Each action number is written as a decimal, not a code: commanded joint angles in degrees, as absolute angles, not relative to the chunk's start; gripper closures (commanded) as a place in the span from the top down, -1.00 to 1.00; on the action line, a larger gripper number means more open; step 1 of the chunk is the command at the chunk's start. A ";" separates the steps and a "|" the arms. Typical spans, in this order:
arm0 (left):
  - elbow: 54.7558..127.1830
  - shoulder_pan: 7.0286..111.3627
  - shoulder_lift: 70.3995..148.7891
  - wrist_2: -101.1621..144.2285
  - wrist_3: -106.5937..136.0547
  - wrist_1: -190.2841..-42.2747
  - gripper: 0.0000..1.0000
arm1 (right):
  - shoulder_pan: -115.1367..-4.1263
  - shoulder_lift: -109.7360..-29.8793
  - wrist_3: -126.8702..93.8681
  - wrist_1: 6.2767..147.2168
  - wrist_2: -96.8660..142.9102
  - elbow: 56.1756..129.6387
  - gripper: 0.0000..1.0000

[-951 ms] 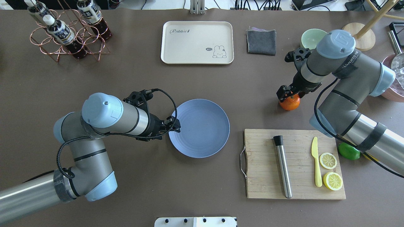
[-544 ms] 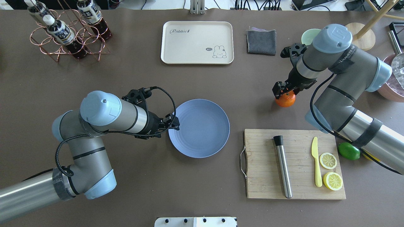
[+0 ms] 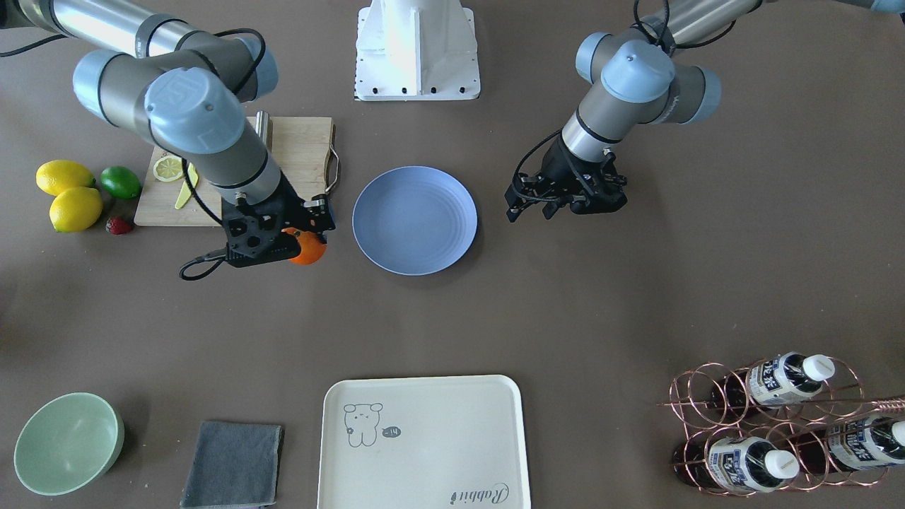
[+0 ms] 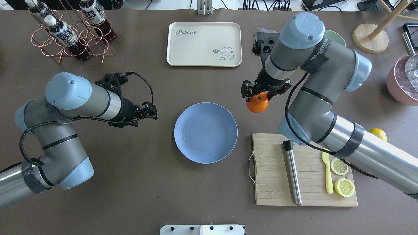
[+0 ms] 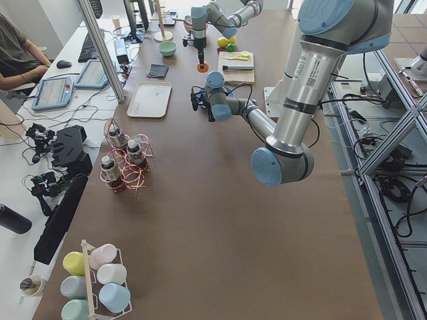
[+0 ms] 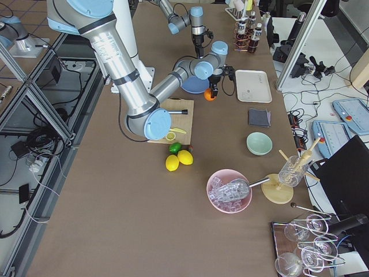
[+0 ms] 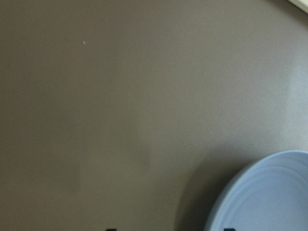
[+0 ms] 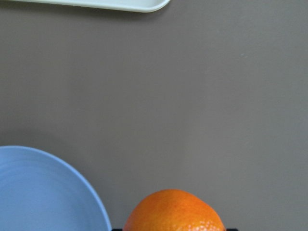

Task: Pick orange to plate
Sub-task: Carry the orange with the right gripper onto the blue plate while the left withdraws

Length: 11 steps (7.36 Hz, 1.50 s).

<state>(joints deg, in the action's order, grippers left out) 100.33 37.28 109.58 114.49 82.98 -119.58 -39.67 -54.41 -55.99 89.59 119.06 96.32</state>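
Observation:
My right gripper (image 4: 259,96) is shut on the orange (image 4: 257,103), a small bright-orange fruit that hangs under its fingers. The orange sits just beyond the right rim of the periwinkle-blue plate (image 4: 205,132), not over it. The right wrist view shows the orange (image 8: 173,211) at the bottom edge, with the plate (image 8: 43,192) to its lower left. In the front-facing view the orange (image 3: 307,249) is left of the plate (image 3: 414,220). My left gripper (image 4: 152,112) is open and empty, a short way left of the plate. A piece of the plate's rim (image 7: 269,197) shows in the left wrist view.
A wooden cutting board (image 4: 303,169) with a steel muddler, yellow knife and lemon slices lies right of the plate. A cream tray (image 4: 204,44) lies behind it. A bottle rack (image 4: 68,29) stands far left. Lemons and a lime (image 3: 71,191), a green bowl (image 3: 67,442) and a grey cloth (image 3: 232,463) lie on the right arm's side.
My right arm has carried the orange leftward toward the plate. My left gripper has drawn back to the left, away from the plate's rim.

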 commanded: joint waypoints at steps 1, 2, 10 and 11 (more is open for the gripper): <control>102.04 42.43 105.13 117.76 73.42 -117.42 0.59 | -29.75 -49.68 -67.19 89.56 110.69 95.37 -1.00; 101.95 43.41 104.51 117.77 72.08 -117.42 0.59 | -26.84 -49.31 -69.41 88.95 108.22 95.27 -1.00; 102.30 43.42 104.50 117.86 72.07 -117.42 0.64 | -27.41 -46.14 -74.80 82.33 107.65 89.36 1.00; 102.83 44.20 104.50 117.95 71.81 -117.42 0.64 | -30.99 -47.45 -74.27 88.27 112.19 95.39 1.00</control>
